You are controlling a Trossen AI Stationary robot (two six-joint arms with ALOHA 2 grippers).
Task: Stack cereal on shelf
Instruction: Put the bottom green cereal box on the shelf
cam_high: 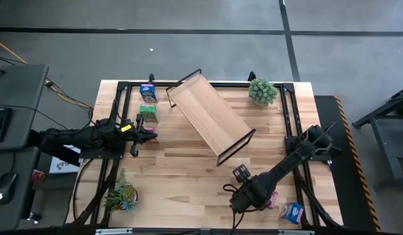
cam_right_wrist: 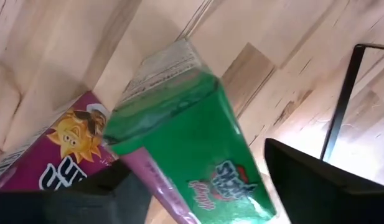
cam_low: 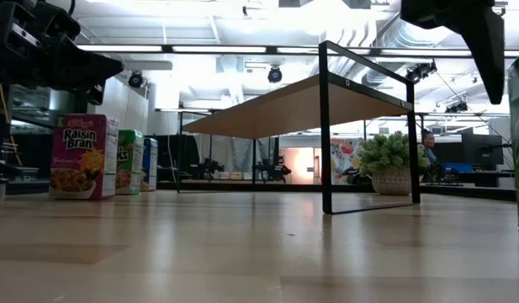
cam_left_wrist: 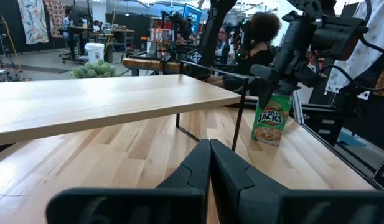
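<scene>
On the pale plank table [cam_high: 188, 170] the left pincer [cam_high: 147, 132] hovers with its dark fingers [cam_left_wrist: 210, 168] pressed together on nothing, just beside a pink Raisin Bran cereal carton [cam_low: 77, 156], a green carton [cam_high: 148, 112] and a blue carton [cam_high: 148, 92]; the long light-wood shelf with black metal ends [cam_high: 209, 115] lies diagonally mid-table; the right pincer [cam_high: 250, 194], fingers spread, frames a green Apple Jacks carton [cam_right_wrist: 198, 149] standing beside a magenta carton [cam_right_wrist: 67, 149], grip unclear; another blue carton [cam_high: 292, 212] lies nearby.
</scene>
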